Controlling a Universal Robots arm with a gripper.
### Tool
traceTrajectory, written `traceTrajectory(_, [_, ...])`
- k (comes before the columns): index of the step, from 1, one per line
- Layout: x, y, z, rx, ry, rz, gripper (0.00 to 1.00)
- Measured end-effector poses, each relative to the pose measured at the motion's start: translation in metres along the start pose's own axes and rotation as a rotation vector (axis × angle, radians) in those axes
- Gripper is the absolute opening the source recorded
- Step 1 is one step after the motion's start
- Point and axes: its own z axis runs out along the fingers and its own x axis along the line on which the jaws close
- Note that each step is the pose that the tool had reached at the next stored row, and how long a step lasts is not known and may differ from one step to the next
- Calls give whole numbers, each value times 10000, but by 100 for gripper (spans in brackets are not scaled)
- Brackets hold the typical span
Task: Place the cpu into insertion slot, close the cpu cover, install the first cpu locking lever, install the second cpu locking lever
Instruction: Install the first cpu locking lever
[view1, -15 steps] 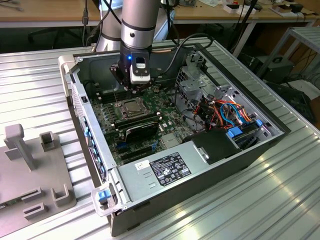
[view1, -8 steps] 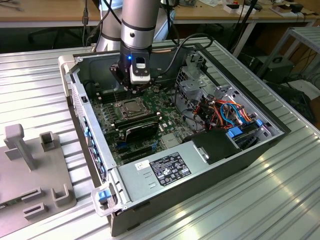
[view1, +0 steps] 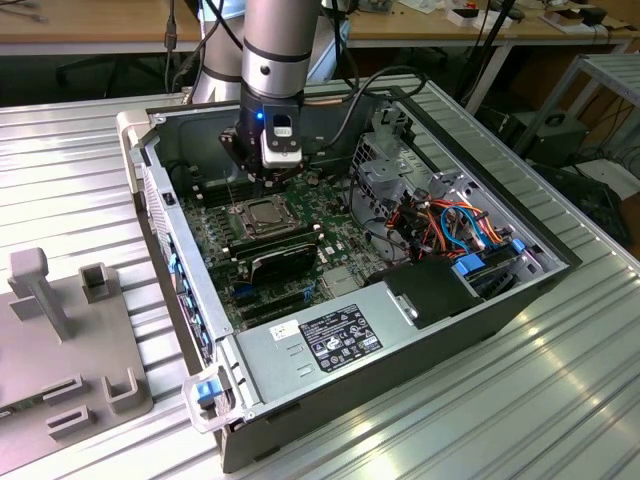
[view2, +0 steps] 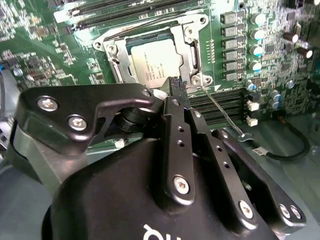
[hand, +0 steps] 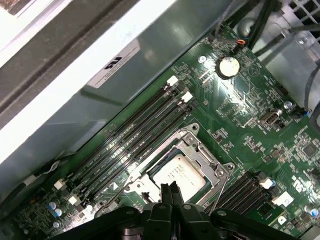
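Observation:
The cpu (view2: 155, 62) (hand: 177, 172), a silvery square chip, lies in the insertion slot (view1: 266, 214) on the green motherboard. The cpu cover (view2: 192, 50) (hand: 220, 170), a thin metal frame, lies flat around the chip. One thin wire locking lever (view2: 220, 112) (hand: 216, 192) sticks up free from a corner of the socket. In the exterior view a thin lever (view1: 232, 192) stands upright at the socket's left. My gripper (hand: 169, 189) (view2: 174, 86) (view1: 260, 182) hovers at the socket's edge, shut, its black fingers pressed together with nothing seen between them, close beside the free lever.
Long black memory slots (hand: 135, 132) run beside the socket. A black module (view1: 285, 255) lies in front of it. The case walls, a grey power supply (view1: 340, 335), a metal drive cage (view1: 385, 165) and coloured cables (view1: 460, 225) hem in the board. A grey fixture (view1: 60, 330) sits outside the case.

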Motion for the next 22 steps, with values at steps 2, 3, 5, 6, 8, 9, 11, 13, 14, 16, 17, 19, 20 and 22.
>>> traceTrajectory(2, [0, 1, 7, -6, -3, -510, 11])
traceTrajectory(3, [1, 0, 8, -5, -5, -712, 11])
traceTrajectory(5, [25, -20, 9, -6, -10, -939, 11])
traceTrajectory(6, [35, -29, 8, -5, -10, -979, 11])
traceTrajectory(8, [61, -51, 9, -7, -11, -1150, 11])
traceTrajectory(9, [66, -55, 9, -8, -12, -1234, 11])
traceTrajectory(11, [70, -59, 9, -11, -16, -1733, 11])
traceTrajectory(13, [87, -74, 9, -13, -18, -2010, 11])
traceTrajectory(14, [98, -84, 9, -14, -18, -2031, 11])
traceTrajectory(16, [126, -108, 6, -12, -19, -2093, 11])
traceTrajectory(17, [128, -109, 2, -12, -19, -2119, 11])
traceTrajectory(19, [128, -110, -19, -15, -19, -2193, 11])
traceTrajectory(20, [128, -110, -28, -16, -20, -2228, 11])
traceTrajectory(22, [130, -110, -55, -16, -20, -2328, 11])
